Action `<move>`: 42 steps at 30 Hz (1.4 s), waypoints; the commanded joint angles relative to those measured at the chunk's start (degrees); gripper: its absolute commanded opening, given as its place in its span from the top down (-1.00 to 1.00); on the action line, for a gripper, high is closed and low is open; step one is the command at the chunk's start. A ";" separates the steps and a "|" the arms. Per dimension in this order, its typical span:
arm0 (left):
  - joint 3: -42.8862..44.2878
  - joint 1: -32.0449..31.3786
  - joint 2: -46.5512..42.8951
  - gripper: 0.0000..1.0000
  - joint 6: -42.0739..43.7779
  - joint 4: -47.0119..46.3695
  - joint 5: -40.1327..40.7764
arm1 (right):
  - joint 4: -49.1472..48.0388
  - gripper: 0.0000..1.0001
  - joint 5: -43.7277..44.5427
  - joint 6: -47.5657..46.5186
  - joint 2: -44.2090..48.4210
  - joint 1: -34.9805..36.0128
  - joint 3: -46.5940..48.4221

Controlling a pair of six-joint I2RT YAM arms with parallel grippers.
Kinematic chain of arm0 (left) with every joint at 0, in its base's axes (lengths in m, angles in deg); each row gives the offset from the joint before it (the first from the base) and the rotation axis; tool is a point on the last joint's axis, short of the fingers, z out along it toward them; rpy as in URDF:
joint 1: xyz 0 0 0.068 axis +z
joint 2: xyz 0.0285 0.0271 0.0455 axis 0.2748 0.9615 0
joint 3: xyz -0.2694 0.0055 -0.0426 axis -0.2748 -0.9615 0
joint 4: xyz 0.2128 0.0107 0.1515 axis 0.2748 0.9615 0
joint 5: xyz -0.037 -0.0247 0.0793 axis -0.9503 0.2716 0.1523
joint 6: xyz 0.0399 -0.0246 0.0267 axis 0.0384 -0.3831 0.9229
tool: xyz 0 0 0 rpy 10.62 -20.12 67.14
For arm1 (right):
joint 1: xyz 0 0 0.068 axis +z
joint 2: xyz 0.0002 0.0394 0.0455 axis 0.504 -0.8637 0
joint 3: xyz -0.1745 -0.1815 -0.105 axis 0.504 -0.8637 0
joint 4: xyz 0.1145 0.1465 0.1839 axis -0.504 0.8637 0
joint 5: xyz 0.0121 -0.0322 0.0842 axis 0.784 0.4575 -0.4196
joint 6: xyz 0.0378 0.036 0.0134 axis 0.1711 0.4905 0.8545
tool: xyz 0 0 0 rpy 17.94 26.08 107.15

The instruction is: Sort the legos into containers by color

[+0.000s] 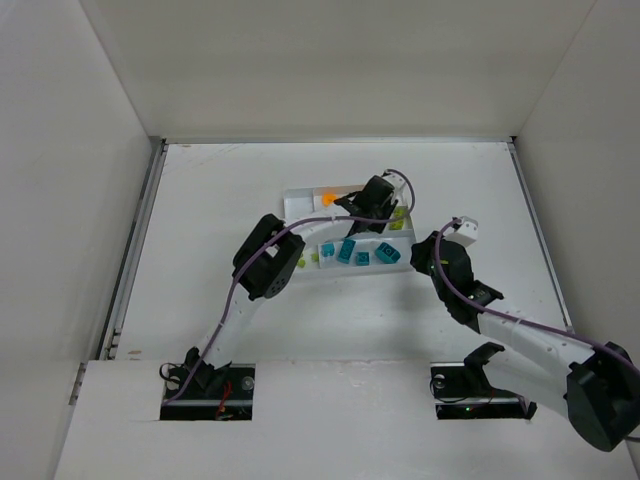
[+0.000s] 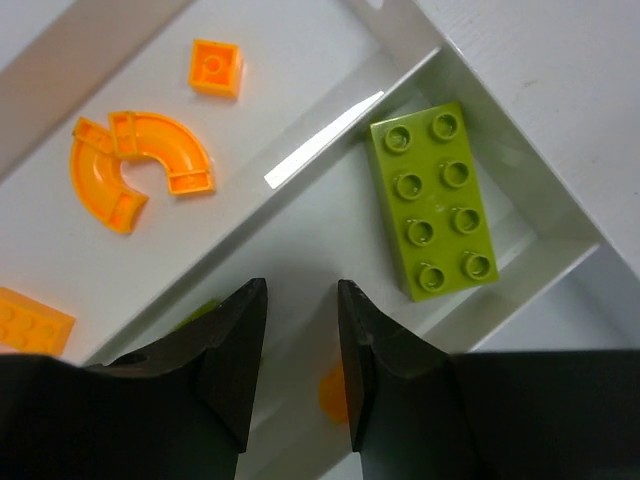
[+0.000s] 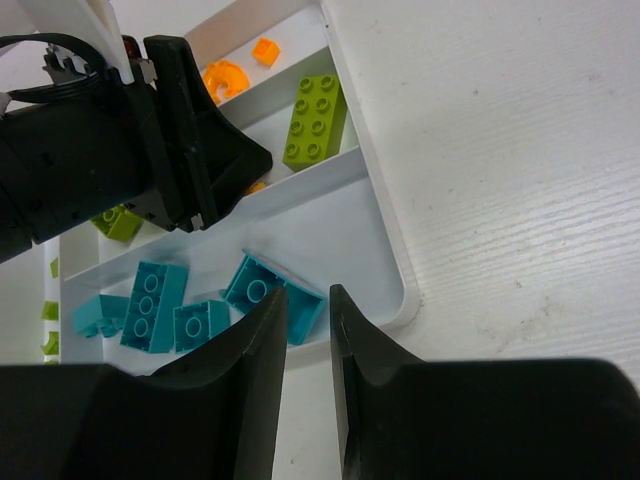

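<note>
While the left arm reaches over the white tray [image 3: 335, 215], the left gripper [image 2: 300, 300] stands with its jaws slightly parted and empty. The right gripper [image 3: 308, 300] has its jaws drawn almost together, holding nothing. A lime brick [image 2: 435, 200] lies ahead-right of the left jaws. Teal bricks [image 3: 150, 300] lie ahead-left of the right jaws, one just off the fingertips. Orange curved pieces [image 2: 135, 165] lie ahead-left of the left jaws. A small orange piece [image 2: 333, 392] shows beneath their gap; contact cannot be determined.
</note>
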 commanded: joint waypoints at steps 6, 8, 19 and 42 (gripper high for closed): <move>-6.94 -0.67 -4.14 0.48 2.76 -5.34 10.02 | -1.14 0.41 -0.31 0.30 1.56 -0.73 0.97; -9.32 -0.76 -6.43 0.48 2.67 -9.31 12.92 | -1.14 0.41 -0.31 0.30 1.74 -0.73 0.79; -13.02 -0.85 -14.52 0.47 -3.56 -17.24 14.09 | -0.96 0.41 -0.57 0.39 1.30 -0.81 0.70; -33.22 0.73 -34.55 0.15 -19.91 -12.92 7.39 | 3.61 0.32 -3.30 -0.40 -2.32 -1.87 7.65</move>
